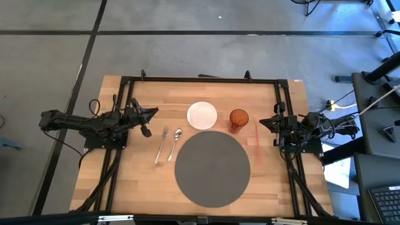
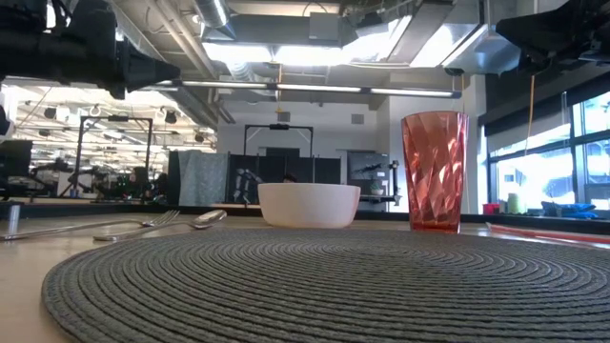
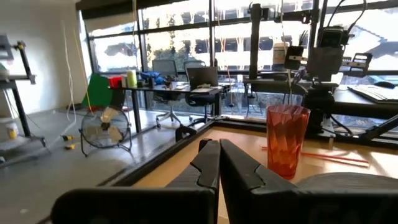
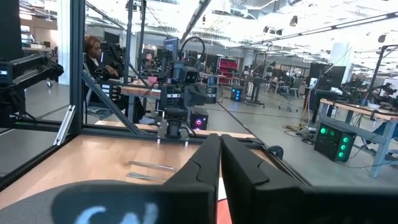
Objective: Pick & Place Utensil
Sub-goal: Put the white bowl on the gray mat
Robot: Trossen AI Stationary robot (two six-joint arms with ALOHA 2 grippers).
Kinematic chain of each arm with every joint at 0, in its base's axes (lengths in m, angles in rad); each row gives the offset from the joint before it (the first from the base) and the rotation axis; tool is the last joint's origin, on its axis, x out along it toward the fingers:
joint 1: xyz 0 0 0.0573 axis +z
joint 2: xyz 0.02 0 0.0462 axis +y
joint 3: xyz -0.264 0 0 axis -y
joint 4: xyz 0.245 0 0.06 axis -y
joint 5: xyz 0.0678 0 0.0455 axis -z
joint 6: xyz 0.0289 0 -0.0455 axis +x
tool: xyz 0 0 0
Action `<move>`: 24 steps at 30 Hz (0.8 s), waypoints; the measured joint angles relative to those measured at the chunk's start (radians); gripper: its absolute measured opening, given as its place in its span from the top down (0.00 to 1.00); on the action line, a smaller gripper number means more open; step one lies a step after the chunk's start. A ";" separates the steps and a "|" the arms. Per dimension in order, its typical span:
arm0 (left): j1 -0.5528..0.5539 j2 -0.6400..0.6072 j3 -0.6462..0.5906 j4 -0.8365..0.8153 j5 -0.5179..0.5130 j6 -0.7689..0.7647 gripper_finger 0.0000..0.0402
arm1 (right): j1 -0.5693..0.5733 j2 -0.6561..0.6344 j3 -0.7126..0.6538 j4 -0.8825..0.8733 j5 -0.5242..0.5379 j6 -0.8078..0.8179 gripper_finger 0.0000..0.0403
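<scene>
A fork (image 1: 162, 144) and a spoon (image 1: 175, 144) lie flat side by side on the wooden table, left of the round grey placemat (image 1: 212, 167); they also show in the low view (image 2: 143, 225) and the right wrist view (image 4: 152, 166). My left gripper (image 1: 152, 113) is shut and empty, raised at the table's left, above and left of the fork. My right gripper (image 1: 262, 120) is shut and empty, raised at the table's right, beside the orange tumbler (image 1: 238, 120).
A white bowl (image 1: 202, 115) and the orange tumbler stand behind the placemat. A red straw (image 1: 257, 143) lies right of the placemat. A black frame (image 1: 200, 80) borders the table. A person sits in the room beyond the table in the right wrist view (image 4: 96, 53).
</scene>
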 joint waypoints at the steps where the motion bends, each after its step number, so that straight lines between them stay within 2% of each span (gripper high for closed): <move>1: 0.000 0.000 0.000 -0.001 0.000 0.006 0.99 | 0.000 0.000 0.000 0.000 0.000 0.000 0.96; 24: 0.000 0.000 0.000 0.029 -0.002 -0.042 0.99 | 0.000 0.000 0.000 -0.008 0.000 0.003 0.96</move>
